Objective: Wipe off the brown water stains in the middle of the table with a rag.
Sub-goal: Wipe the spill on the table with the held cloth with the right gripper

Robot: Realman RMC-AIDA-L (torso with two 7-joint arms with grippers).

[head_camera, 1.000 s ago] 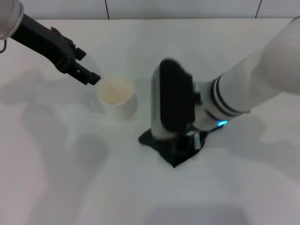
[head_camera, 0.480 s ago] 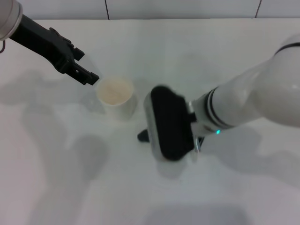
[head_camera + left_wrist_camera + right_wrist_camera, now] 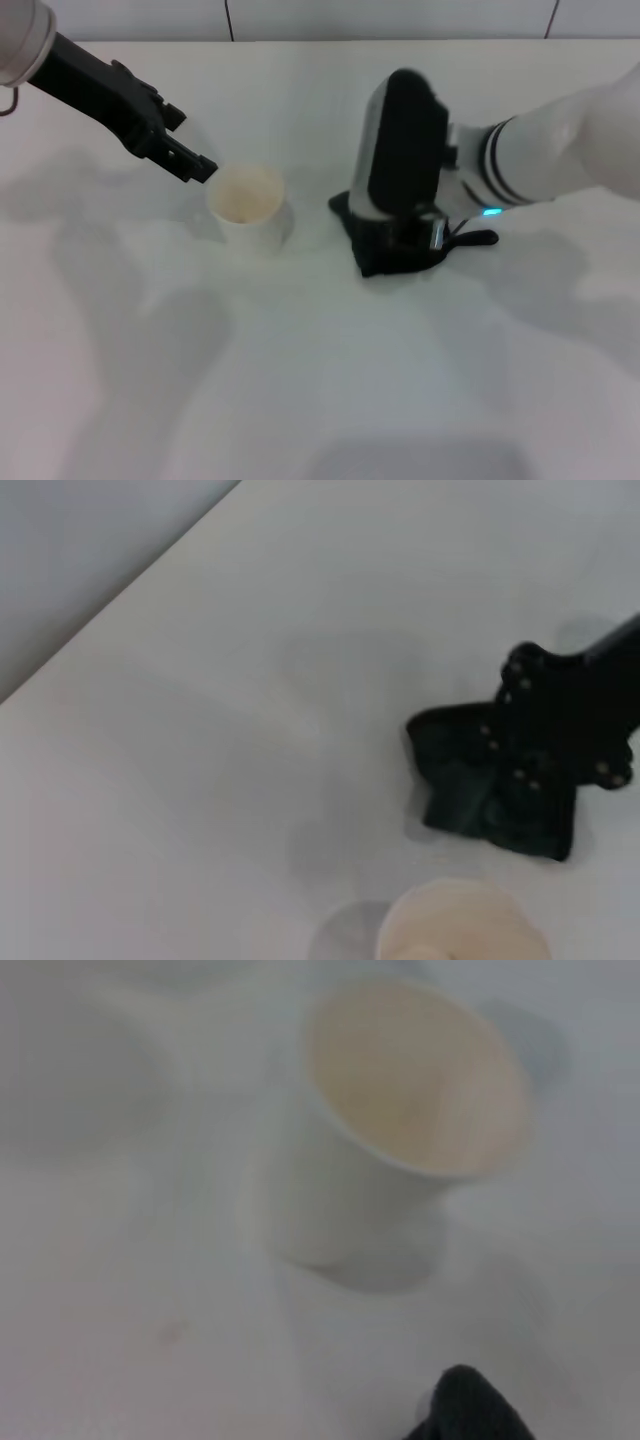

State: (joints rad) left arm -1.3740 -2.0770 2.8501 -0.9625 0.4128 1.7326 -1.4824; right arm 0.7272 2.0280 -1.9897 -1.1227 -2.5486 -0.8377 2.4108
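We are pressing the rag (image 3: pixel 395 250) flat on the table (image 3: pixel 320 400) near its middle, just to the right of the white paper cup (image 3: pixel 250 208), a narrow strip of tabletop lying between the two. No brown water stains are showing anywhere on the bare white around it, so we judge any remainder to be lying under the cloth. The right gripper (image 3: pixel 415 235) is standing directly on top of the rag, its fingers buried in the folds, and we cannot tell whether they are open or clamped. The cloth's long axis is running across the table, its thin tail trailing out to the right. The left gripper (image 3: pixel 190 165) is hovering beside the cup's far left rim, its jaws wide open and empty.
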